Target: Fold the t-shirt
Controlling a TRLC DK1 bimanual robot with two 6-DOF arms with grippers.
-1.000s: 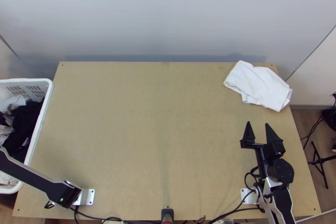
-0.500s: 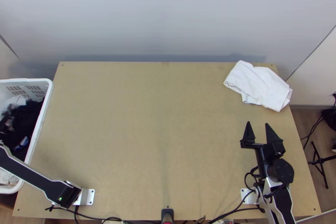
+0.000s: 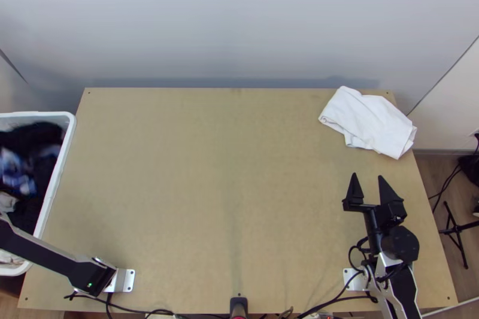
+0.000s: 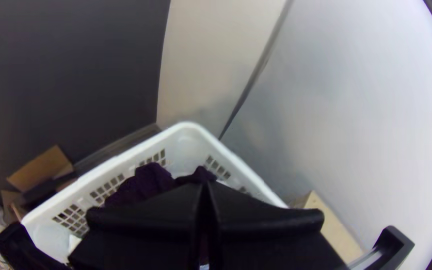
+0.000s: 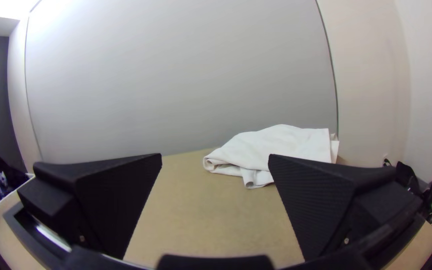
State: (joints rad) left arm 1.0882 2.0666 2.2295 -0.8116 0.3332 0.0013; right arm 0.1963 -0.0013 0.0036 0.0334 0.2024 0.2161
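Note:
In the left wrist view my left gripper [image 4: 205, 189] is over the basket with its fingers together, shut on a dark garment [image 4: 146, 181] that hangs bunched. From above, that dark garment [image 3: 37, 166] shows a blue and white print; its overall shape cannot be made out. My right gripper [image 3: 367, 178] stands open above the table's right side, nothing between its fingers. The right wrist view has this gripper [image 5: 216, 157] spread wide, with a folded white cloth [image 5: 281, 145] beyond it. That white cloth [image 3: 370, 122] lies at the table's back right corner.
A white basket [image 3: 64, 150] holding more clothes stands against the left side of the wooden table [image 3: 215, 187]. Bare wood stretches between the basket and the white cloth. A wall rises behind the table, and cables run along the near edge.
The dark garment has shifted up the picture and covers the basket's back part, its print now larger. The left arm has risen well up and turned. The right arm and white cloth have kept still.

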